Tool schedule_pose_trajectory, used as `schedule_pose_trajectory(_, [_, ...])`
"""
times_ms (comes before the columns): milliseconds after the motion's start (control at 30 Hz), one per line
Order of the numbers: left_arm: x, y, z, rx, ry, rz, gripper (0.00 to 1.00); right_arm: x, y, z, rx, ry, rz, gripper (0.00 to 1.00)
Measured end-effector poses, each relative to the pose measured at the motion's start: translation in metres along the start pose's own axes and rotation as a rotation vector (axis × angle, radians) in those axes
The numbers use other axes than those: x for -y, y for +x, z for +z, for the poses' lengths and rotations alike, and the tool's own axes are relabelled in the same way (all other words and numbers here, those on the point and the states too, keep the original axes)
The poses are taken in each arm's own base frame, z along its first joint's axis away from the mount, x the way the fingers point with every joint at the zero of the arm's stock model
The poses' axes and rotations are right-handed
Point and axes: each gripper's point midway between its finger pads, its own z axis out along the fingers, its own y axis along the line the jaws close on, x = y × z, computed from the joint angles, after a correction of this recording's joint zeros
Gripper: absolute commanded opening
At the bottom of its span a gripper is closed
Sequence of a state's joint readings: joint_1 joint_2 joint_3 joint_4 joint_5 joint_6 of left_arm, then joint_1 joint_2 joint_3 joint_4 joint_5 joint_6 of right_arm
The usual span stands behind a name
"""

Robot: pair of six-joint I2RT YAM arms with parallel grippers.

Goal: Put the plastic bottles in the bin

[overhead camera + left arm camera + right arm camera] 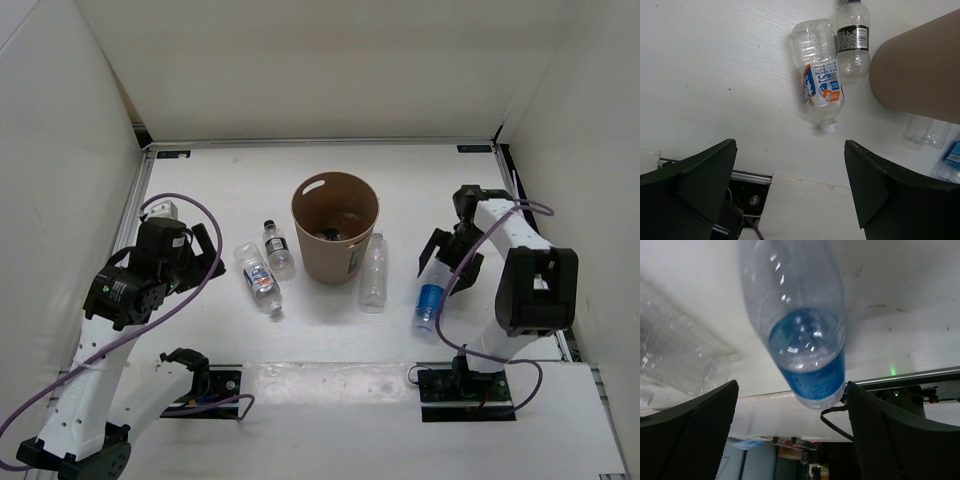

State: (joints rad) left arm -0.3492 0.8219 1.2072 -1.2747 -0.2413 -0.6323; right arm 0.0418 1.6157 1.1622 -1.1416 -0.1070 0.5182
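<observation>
The tan bin [335,228] stands upright mid-table. The black-capped bottle [278,248] and the white-labelled bottle [260,280] lie to its left, and the plain bottle [374,272] lies at its right side. The blue-labelled bottle [432,295] lies further right. My right gripper [450,250] is open, its fingers wide on either side of this bottle's [800,340] body without touching it. My left gripper [195,255] is open and empty, left of the white-labelled bottle [821,85]. The left wrist view also shows the black-capped bottle [853,40] and the bin [920,75].
White walls enclose the table on the left, back and right. The arm bases and black mounting plates [465,390] sit at the near edge. Something dark lies at the bottom of the bin. The plain bottle [680,360] shows blurred at the left of the right wrist view.
</observation>
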Motion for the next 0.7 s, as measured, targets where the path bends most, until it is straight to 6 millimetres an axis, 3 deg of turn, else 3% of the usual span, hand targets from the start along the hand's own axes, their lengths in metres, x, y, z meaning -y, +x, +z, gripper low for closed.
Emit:
schedule_pose_trajectory(167, [-0.001,0.0,-0.001,0.004,0.002,0.014,1.0,0.003,-0.01,0.026,-0.086,0.02,0.05,0.9])
schedule_pose_trajectory(300, [-0.003,0.0,-0.001,0.005,-0.004,0.023,1.0,0.002,-0.006,0.047,-0.172,0.065,0.041,0.87])
schedule_pose_trajectory(400, [-0.003,0.0,-0.001,0.006,-0.008,0.027,1.0,-0.008,-0.007,0.053,-0.208,0.095,0.01,0.8])
schedule_pose_trajectory(533, [-0.004,0.0,-0.001,0.005,-0.01,0.03,1.0,-0.024,-0.013,0.053,-0.213,0.112,-0.039,0.57])
schedule_pose_trajectory(700, [-0.004,-0.001,0.0,0.005,-0.012,0.031,1.0,-0.031,-0.01,0.052,-0.222,0.13,-0.073,0.45])
